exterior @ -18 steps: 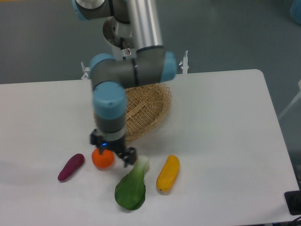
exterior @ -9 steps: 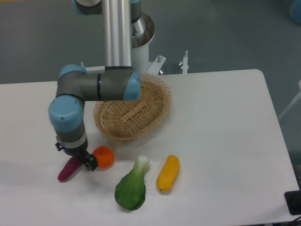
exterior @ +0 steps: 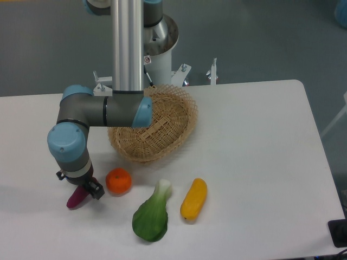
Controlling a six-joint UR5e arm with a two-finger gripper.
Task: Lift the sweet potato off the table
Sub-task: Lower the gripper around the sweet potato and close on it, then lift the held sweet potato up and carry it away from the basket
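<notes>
The sweet potato [exterior: 75, 200] is a small dark purple vegetable lying on the white table [exterior: 249, 141] near its front left. Only its lower end shows; the rest is hidden under my gripper [exterior: 80, 186]. The gripper points straight down over the sweet potato's upper end, close to the tabletop. One dark fingertip [exterior: 96, 191] shows at the sweet potato's right side. The jaws stand wide open, but I cannot tell whether they touch the sweet potato.
A round orange [exterior: 119, 181] lies just right of the gripper. A green bok choy [exterior: 152, 214] and a yellow oblong vegetable [exterior: 194, 199] lie further right. A wicker basket [exterior: 157, 125] stands behind them, partly under the arm.
The arm has swung left, from above the orange to above the sweet potato, and has come down lower over it. The vegetables have not moved.
</notes>
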